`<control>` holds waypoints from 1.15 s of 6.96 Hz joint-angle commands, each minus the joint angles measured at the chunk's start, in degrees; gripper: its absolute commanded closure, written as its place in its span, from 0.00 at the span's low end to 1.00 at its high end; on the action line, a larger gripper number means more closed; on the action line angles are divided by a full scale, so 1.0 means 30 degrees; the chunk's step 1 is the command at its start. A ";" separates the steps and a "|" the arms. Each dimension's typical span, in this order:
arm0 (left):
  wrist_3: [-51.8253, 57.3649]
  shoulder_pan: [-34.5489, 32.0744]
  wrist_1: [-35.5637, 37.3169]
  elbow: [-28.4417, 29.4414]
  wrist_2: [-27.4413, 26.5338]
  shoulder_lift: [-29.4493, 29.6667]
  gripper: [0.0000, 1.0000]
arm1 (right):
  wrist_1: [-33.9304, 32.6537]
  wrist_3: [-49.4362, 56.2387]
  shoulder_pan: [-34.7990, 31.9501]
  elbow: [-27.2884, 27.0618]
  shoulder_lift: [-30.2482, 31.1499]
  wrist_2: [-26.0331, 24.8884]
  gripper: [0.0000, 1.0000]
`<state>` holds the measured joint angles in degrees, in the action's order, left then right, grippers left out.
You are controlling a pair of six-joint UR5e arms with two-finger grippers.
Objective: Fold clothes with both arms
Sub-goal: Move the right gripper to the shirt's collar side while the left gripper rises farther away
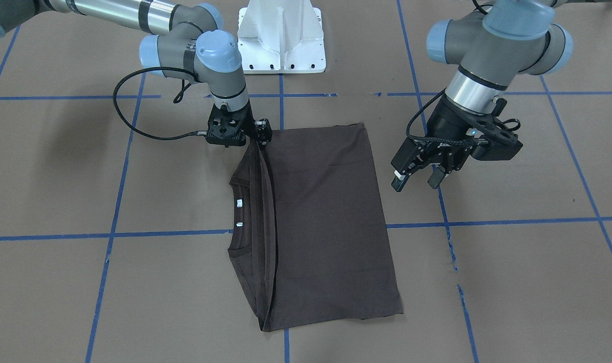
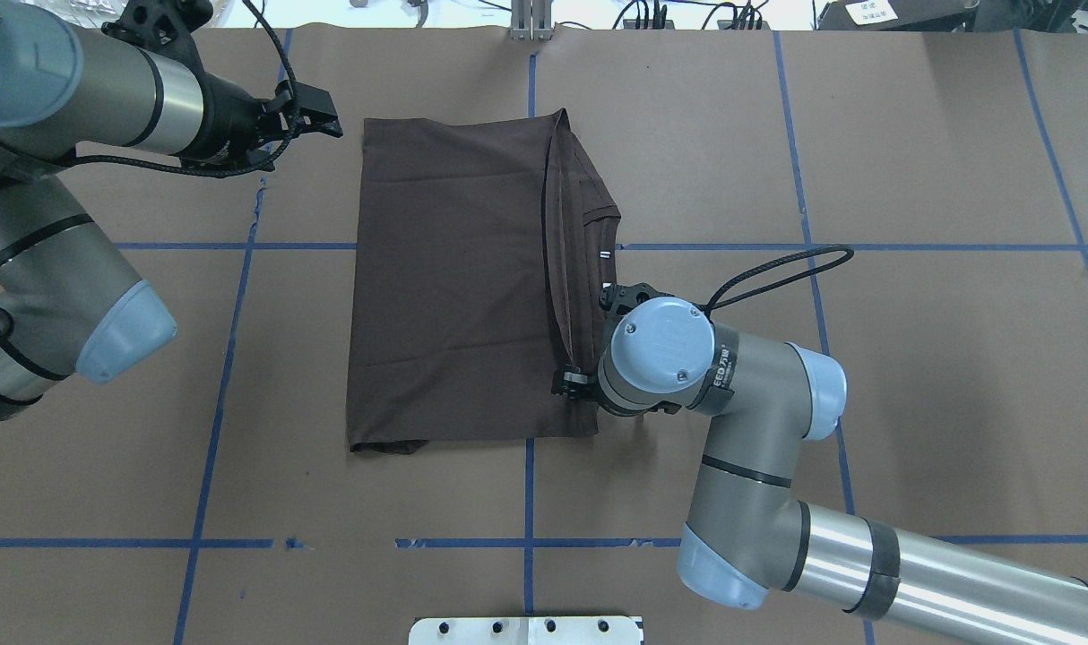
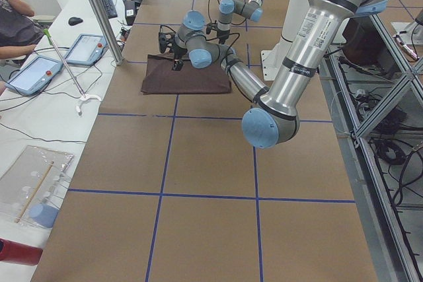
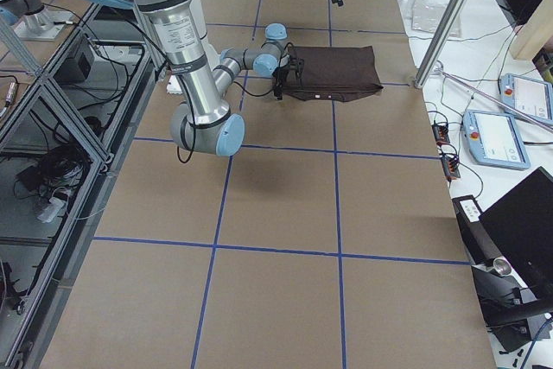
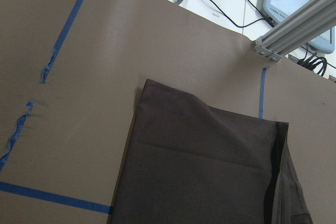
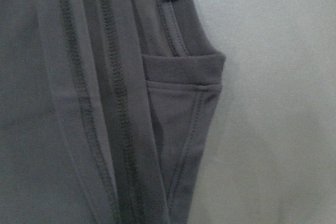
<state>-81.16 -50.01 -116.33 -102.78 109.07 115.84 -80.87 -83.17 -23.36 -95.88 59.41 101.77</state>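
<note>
My left gripper [image 1: 415,184] hangs with its two fingers spread wide and nothing between them, above bare table [image 1: 512,282] just off the left edge of the T-shirt [image 1: 326,217]. My right gripper [image 1: 262,138] is down at the shirt's near right corner, touching the cloth where the folded layers meet (whether the fingers are clamped on it or merely resting there, I cannot tell, since my own wrist covers them from overhead). The shirt lies as a dark rectangle in the middle of the table, its top layer folded over toward the right. The ribbed collar [image 1: 234,214] and two white tags [image 1: 239,202] show along the right side. Blue tape lines [image 1: 487,222] cross the brown tabletop around it.
</note>
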 commanded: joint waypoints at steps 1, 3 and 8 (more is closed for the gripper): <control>0.0014 -0.0001 0.0017 -0.0077 0.0000 -0.0002 0.00 | 0.0003 0.1610 -0.0533 -0.1750 0.2390 0.0383 0.00; 0.0072 -0.0030 0.0105 -0.0775 0.0029 -0.0234 0.00 | -0.0026 0.0456 -0.0156 -0.2722 0.1736 0.0177 0.00; 0.0131 -0.0089 0.0486 -0.2799 0.0001 -0.1697 0.00 | 0.0325 -1.1078 0.0140 -0.1065 -0.1076 -0.0292 0.14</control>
<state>-80.73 -50.32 -114.91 -109.14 109.27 112.48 -79.95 -108.69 -22.98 -101.48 58.51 101.22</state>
